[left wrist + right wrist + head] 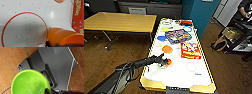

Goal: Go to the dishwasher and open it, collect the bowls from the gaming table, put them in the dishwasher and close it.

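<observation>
Partly cut off, orange bowl [62, 37] at left hand [164, 62] (fingers unclear), green bowl [29, 82].

This looks like an office break room or games lounge. A long gaming table [184, 75] with a white top and yellow rim stands on wooden flooring [101, 60], with colourful board game boxes [178, 36] lying on it. Beside it is a plain yellow wooden table [121, 22], a teal wall [201, 12] behind, and a person [245, 11] at the edge by some equipment.

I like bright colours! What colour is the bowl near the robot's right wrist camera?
Bright green bowl, best seen in the right wrist view.
</observation>
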Available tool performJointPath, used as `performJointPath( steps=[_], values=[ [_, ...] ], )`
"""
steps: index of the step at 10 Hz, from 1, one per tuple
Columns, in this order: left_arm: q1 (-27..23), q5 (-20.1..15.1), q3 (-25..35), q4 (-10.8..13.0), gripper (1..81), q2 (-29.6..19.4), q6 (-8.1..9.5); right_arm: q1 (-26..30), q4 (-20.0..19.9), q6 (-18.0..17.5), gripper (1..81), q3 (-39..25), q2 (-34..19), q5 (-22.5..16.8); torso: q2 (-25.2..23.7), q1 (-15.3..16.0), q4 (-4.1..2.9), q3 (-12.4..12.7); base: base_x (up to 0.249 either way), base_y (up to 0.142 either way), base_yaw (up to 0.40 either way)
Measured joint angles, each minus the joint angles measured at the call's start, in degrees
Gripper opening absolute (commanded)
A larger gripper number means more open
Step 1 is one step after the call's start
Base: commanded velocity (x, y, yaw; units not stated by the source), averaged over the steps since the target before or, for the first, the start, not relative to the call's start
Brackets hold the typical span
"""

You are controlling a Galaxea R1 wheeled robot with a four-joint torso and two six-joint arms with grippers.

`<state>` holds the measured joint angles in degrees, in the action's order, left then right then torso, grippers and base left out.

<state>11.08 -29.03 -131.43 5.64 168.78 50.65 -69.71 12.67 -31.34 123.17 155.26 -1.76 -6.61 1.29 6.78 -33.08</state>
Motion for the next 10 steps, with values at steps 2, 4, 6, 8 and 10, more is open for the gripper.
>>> performJointPath(
  steps=[2,4,6,8,10],
  values=[
    [0.07,-0.33,0.67,2.47,1.0,-0.04,-0.02,0.02,-0.02,0.0,1.0,0.01,0.0,0.05,0.0,0.0,0.0,0.0,0.0,0.0,0.0],
    [0.21,-0.84,4.69,4.57,1.0,-0.63,0.0,0.02,-0.02,0.0,1.0,0.61,0.0,0.02,0.0,0.0,0.0,0.0,0.0,0.0,0.0],
    [-0.72,-0.71,10.79,5.12,1.0,-3.29,0.0,0.02,-0.05,0.01,1.0,0.63,0.0,0.0,0.0,0.0,0.0,0.0,0.0,0.0,0.0],
    [-2.32,-0.55,18.38,5.6,1.0,-7.28,0.0,-0.05,-0.02,0.01,1.0,0.63,0.0,0.02,0.0,0.0,0.0,0.0,0.0,0.0,0.0],
    [-3.32,-0.6,30.14,6.49,1.0,-12.63,-0.02,-0.88,0.0,0.01,1.0,0.63,-0.02,-0.02,0.02,0.02,0.0,0.89,0.0,0.0,0.0]
  ],
)
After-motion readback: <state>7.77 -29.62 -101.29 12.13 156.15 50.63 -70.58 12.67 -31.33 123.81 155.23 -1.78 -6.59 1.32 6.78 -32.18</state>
